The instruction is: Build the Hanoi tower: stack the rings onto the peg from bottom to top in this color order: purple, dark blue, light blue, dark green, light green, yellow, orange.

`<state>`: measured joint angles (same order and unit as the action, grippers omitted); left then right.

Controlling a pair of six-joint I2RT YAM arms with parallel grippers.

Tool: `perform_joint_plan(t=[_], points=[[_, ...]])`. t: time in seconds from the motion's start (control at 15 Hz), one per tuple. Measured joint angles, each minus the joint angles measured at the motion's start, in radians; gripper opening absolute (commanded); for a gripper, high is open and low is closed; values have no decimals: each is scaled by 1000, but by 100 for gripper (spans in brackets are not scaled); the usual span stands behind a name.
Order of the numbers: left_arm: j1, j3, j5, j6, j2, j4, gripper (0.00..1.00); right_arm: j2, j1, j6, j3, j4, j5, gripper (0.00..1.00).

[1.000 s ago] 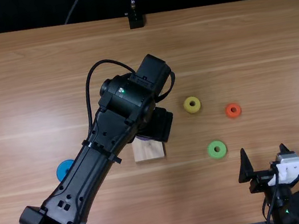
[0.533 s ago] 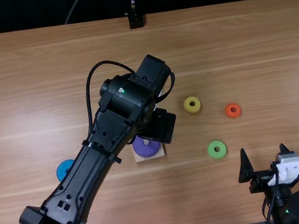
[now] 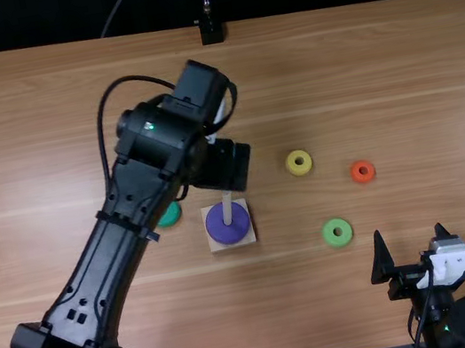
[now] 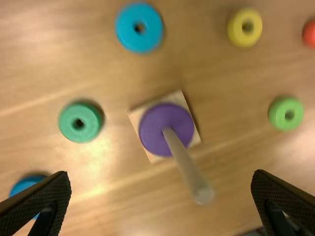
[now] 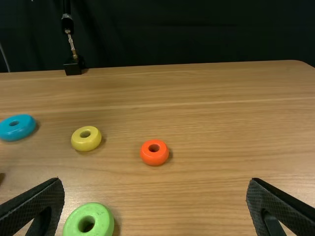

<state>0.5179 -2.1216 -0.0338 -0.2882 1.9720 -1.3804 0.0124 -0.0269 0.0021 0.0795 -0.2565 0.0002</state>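
The left gripper (image 3: 224,168) is beyond the wooden base (image 3: 215,243) in the top view; its fingers (image 4: 39,204) are wide apart with nothing held in the left wrist view (image 4: 161,204). The purple ring (image 3: 229,231) lies on the base around the peg (image 4: 184,164). Loose on the table are the dark green ring (image 4: 79,122), light blue ring (image 4: 139,27), dark blue ring (image 4: 27,186), light green ring (image 3: 337,232), yellow ring (image 3: 299,162) and orange ring (image 3: 363,171). At lower right, the right gripper (image 3: 409,242) stands open and empty, also in its wrist view (image 5: 155,206).
The left arm lies diagonally across the table (image 3: 393,64), its forearm covering part of the left side. A small black stand (image 3: 211,30) is at the far edge, in front of a dark curtain (image 5: 187,29).
The left arm has shifted up and left in the top view, uncovering the purple ring and peg. The dark green ring has come into sight there, while the arm now covers a blue ring.
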Motion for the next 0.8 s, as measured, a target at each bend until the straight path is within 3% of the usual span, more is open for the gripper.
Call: perform_joint_plan(t=[0.4,0.6,0.8], points=[[-242,-5,0,3,0,3,100,0,0,0,0,0,0,100],[-369,206,7,6,-68,6,100,0,0,0,0,1,0,100],[-394,448,11,110,-161,71,100,0,0,0,0,0,0,100]])
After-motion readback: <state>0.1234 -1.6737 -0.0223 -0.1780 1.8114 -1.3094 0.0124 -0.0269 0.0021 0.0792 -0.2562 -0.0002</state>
